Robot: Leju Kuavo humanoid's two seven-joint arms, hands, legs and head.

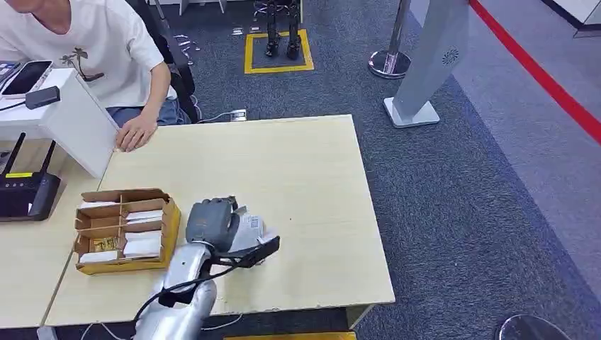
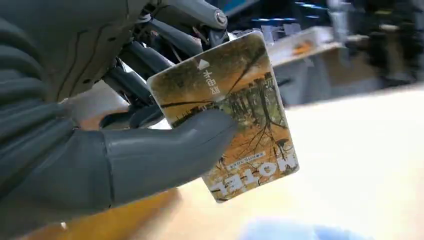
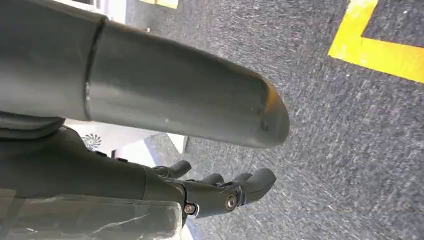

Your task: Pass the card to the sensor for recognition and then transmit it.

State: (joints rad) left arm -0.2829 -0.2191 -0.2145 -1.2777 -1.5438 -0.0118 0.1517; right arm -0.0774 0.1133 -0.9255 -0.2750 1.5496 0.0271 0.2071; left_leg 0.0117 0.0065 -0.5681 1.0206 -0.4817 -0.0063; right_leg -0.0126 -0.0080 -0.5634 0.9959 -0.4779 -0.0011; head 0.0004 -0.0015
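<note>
L hand (image 1: 212,223), lower-centre of head view, pinches hotel key card (image 2: 227,112) btwn thumb & fingers over wooden table (image 1: 298,163). R hand (image 3: 220,192) holds nothing, fingers loosely curled, apart, above carpet.

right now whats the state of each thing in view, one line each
left hand: holds the hotel key card, thumb pressed on its face
hotel key card: held off the table, tilted, printed side toward the wrist camera
right hand: holds nothing, hangs over the carpet, fingers loosely curled
cardboard box: open-topped, on the table, compartments hold white cards
person's hand: rests on the table's far edge
</note>
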